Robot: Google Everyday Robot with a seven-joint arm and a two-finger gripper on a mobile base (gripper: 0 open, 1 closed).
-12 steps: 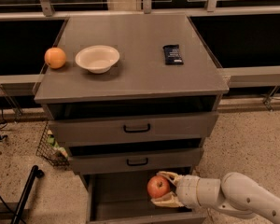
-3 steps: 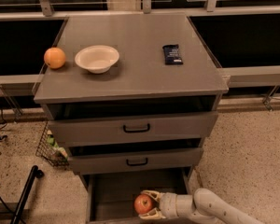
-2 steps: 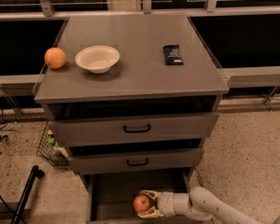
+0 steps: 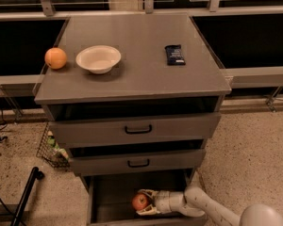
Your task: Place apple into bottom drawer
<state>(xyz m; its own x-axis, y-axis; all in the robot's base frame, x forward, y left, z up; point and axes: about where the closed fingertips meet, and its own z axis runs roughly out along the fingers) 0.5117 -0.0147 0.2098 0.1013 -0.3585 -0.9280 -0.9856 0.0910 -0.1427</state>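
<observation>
The red apple [image 4: 140, 201] is low inside the open bottom drawer [image 4: 111, 197], near its middle. My gripper [image 4: 147, 202] reaches in from the right on a white arm, and its pale fingers [image 4: 148, 192] sit above and below the apple, shut on it. The apple is close to the drawer floor; whether it rests on it I cannot tell. The drawer's front edge is cut off by the bottom of the camera view.
On the grey cabinet top [image 4: 137, 65] are an orange fruit [image 4: 55, 58], a white bowl [image 4: 98, 59] and a dark snack packet [image 4: 175, 54]. Two upper drawers [image 4: 137, 128] stand slightly pulled out. A wire basket [image 4: 51, 149] sits left of the cabinet, and a black pole [image 4: 24, 197] leans at lower left.
The gripper has lowered the apple from just under the middle drawer down into the bottom drawer and shifted it a little left. In the last second it has kept moving.
</observation>
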